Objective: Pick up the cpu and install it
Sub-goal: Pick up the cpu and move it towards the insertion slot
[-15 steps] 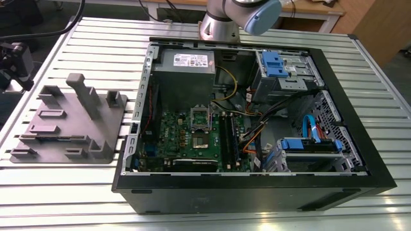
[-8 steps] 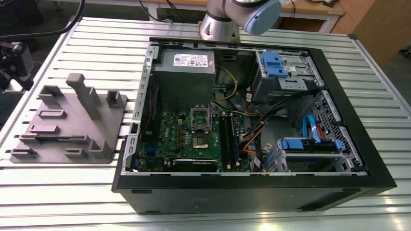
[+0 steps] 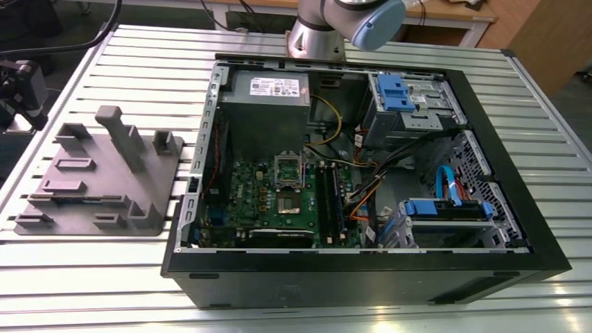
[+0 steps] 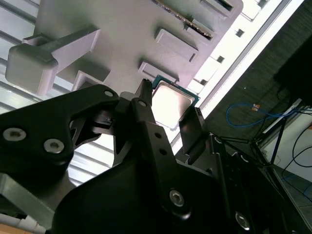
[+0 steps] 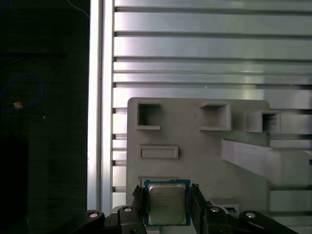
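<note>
While the cpu (image 5: 166, 207) is sitting pale side up between them, the end effector's (image 5: 166, 194) fingers (image 5: 138, 204) are pressing on its two opposite edges, a little under half open around it, over the grey tray (image 5: 195, 156), which is lying on the slatted worktop (image 5: 195, 48) beside the open case (image 3: 370, 277).

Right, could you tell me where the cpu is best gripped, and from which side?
By two opposite side edges, coming straight down from above. The cpu is a thin flat square, metal top facing up over the grey tray, so probably only its edges offer a hold.
</note>
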Controlling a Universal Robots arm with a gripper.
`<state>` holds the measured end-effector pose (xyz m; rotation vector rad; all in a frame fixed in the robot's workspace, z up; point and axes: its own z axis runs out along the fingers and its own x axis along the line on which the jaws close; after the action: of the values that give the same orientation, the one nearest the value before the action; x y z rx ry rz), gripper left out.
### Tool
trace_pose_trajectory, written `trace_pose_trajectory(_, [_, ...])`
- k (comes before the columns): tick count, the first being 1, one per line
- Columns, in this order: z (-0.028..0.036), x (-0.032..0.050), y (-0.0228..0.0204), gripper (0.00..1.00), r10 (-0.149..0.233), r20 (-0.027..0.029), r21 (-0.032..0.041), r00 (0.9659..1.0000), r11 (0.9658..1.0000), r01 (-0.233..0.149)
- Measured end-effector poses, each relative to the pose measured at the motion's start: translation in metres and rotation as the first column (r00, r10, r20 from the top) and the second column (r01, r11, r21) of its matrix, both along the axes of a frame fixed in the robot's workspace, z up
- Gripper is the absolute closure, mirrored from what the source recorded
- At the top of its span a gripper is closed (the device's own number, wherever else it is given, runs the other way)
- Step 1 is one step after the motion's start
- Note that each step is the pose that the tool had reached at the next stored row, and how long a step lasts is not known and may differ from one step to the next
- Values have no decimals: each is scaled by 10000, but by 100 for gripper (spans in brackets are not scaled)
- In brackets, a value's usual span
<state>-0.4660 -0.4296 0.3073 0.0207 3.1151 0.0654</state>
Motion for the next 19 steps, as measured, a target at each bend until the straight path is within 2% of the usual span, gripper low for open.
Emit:
trace_pose_trajectory(7, [97, 0, 0, 53, 0, 4, 2, 10000, 10000, 0])
trace_pose_trajectory(19, [115, 0, 0, 53, 0, 0, 1, 10000, 10000, 0])
